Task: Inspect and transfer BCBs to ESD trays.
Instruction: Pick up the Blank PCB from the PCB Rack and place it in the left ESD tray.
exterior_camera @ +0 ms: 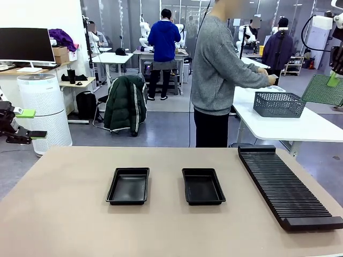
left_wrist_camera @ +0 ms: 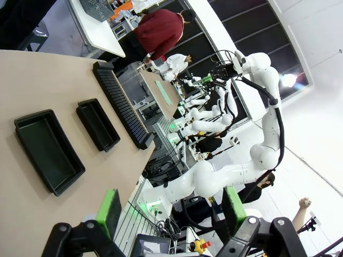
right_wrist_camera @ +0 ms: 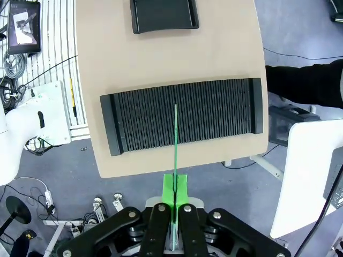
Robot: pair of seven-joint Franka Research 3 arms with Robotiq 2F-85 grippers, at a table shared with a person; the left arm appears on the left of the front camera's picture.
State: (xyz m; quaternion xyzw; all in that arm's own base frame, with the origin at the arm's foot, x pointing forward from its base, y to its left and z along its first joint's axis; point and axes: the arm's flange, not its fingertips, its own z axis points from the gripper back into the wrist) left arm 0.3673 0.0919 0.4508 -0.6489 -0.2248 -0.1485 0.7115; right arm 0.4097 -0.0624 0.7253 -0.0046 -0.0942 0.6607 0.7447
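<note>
**Right tool**: clenched on the upper edge of one BCB, green pads pressed to both faces. In the front view this tool hung high at the picture's right edge, and the BCB showed its green face, tilted, well above the worktop.

**BCB, position:** seen edge-on from the right wrist, a thin green line above the middle slots of the black slotted rack; not touching it.

**Left tool**: released, fingers wide apart, grasping nothing, off the worktop's left end. Left wrist view likewise, the tool spread.

**Worktop, contents:** left ESD tray and right ESD tray, side by side near the middle, apart from each other; slotted rack along the right side.

**Beyond:** a person in a grey top, hands near a grey mesh basket on a white table.
</note>
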